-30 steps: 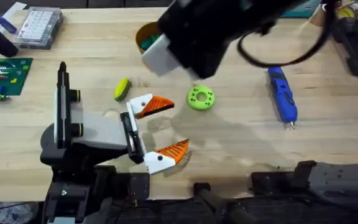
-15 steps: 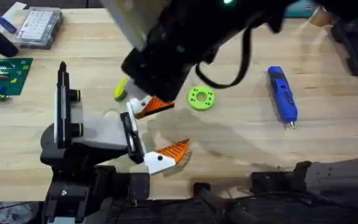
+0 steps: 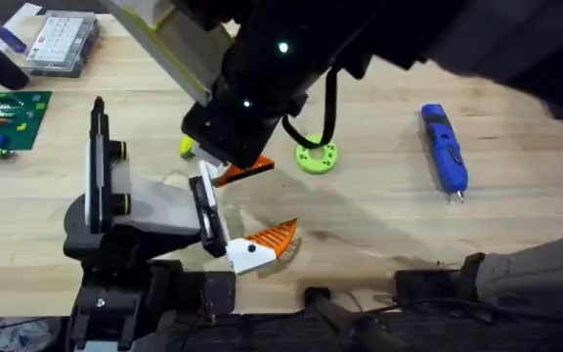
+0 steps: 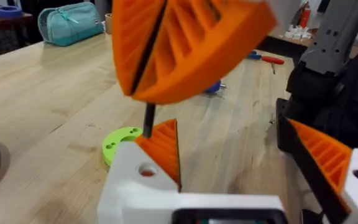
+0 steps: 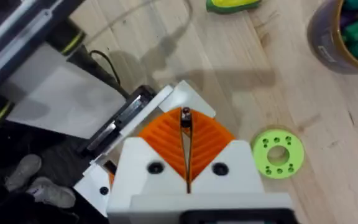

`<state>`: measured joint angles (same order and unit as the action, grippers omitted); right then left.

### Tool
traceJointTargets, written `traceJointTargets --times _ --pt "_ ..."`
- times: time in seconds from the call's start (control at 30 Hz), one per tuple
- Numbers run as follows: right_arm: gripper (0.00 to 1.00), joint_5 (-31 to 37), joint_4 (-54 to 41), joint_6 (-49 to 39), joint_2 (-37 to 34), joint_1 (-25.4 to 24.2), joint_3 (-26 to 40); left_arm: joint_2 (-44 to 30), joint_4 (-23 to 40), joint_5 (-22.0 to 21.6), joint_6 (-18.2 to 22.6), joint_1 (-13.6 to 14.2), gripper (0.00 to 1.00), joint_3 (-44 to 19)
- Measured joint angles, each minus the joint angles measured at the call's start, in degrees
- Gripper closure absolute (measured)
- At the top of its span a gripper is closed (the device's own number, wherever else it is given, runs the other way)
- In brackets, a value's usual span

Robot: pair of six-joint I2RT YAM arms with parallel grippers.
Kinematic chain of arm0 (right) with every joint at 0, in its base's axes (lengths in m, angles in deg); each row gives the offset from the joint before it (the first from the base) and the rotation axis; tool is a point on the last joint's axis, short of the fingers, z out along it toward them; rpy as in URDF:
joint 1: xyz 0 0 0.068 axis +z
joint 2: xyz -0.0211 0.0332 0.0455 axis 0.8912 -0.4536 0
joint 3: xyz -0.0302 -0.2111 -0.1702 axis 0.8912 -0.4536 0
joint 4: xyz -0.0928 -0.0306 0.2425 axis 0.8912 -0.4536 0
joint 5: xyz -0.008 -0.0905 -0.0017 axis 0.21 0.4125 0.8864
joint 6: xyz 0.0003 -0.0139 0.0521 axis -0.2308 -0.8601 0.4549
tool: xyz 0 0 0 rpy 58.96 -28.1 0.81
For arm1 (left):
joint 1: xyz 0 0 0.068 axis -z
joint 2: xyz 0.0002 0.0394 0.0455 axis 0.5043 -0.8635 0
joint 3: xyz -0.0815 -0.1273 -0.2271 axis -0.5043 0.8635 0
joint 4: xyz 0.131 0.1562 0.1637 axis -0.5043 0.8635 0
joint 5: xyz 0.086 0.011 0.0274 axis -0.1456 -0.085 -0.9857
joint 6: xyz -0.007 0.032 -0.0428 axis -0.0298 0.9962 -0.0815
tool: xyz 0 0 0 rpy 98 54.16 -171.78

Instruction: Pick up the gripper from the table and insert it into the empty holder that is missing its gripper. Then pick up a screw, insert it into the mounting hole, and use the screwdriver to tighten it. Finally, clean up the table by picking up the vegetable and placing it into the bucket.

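Hanging upright from the right fingers (image 5: 211, 140), which pinch it shut, the screw (image 4: 148, 122) points down just above the hole (image 4: 146, 169) in the gripper (image 3: 250, 167), seated in the holder (image 3: 135, 210); left fingers (image 4: 328, 158) stand apart.

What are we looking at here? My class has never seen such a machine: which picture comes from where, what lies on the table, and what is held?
Two robot arms work at a wooden table. One picture looks down from above; the other two come from a camera on each wrist. The right arm's tool, two orange fingers, is shut on what looks like a thin dark screw, above the red-orange gripper at the grey holder. Also on the table: a blue screwdriver, a lime disc, a yellow vegetable and a bucket.
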<state>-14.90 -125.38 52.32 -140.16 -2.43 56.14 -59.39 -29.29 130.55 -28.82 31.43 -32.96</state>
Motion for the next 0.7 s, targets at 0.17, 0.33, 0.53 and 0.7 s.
traceJointTargets --times 0.17,0.33,0.53,0.7 --pt "0.998 0.43 -0.21 0.00 -0.01 0.00 0.00 0.00 0.00 0.00 0.00 0.00 0.013 0.00" --pt "0.998 0.58 -1.40 0.00 -0.12 0.00 0.00 0.00 0.00 0.00 0.00 0.00 0.013 0.00" --pt "0.998 0.56 -1.31 0.00 -1.96 0.00 0.00 0.00 0.01 0.00 0.00 0.00 0.015 0.00" --pt "0.998 0.58 -1.32 0.00 -2.50 0.00 0.00 0.00 0.02 0.00 0.00 0.00 0.014 0.00"
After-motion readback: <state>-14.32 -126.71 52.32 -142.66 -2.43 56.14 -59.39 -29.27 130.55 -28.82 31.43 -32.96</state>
